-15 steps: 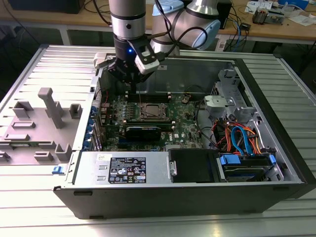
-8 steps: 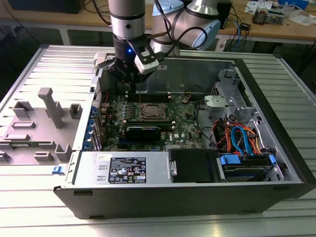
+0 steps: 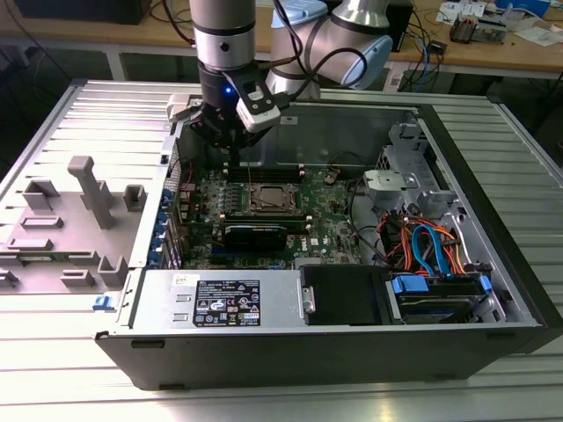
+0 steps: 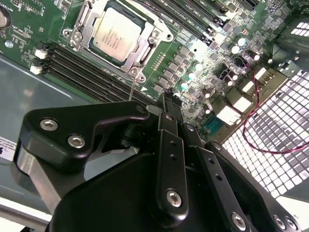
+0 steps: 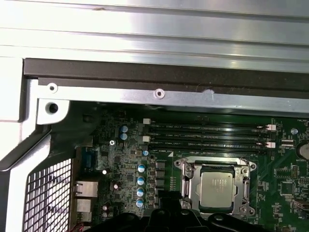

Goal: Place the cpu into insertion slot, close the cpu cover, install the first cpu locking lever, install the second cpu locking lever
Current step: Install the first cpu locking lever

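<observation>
cpu dull silver-grey (square, flat); printed top

My gripper hangs over the motherboard inside the case, just behind the insertion slot in the exterior view. The cpu lies in that slot, the cpu cover down around it, memory slots on either side. The drive bay sits at the exterior view's right, a fixture tray outside the case at its left

A ribbed metal surface carries an open computer case; a grey holder tray lies just beside the case, on the exterior view's left.
</observation>
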Controlling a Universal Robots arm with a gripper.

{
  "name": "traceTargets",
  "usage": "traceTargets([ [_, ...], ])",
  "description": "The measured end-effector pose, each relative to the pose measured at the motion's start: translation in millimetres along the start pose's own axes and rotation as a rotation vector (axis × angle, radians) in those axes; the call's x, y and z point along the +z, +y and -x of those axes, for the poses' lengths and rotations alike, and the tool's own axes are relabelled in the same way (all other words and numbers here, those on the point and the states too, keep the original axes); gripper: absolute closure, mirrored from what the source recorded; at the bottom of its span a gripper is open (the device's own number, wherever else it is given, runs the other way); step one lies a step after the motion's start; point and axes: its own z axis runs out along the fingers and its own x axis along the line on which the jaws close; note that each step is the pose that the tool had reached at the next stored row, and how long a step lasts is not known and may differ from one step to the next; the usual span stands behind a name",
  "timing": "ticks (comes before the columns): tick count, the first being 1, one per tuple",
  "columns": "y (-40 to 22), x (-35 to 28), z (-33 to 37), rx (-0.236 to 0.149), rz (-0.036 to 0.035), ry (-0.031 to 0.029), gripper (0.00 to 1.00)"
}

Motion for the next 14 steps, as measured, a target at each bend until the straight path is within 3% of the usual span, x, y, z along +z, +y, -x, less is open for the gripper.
traceTargets([
  [14, 8.5, 4.1, 0.3, 0.000, 0.0013, 0.0000, 0.89],
])
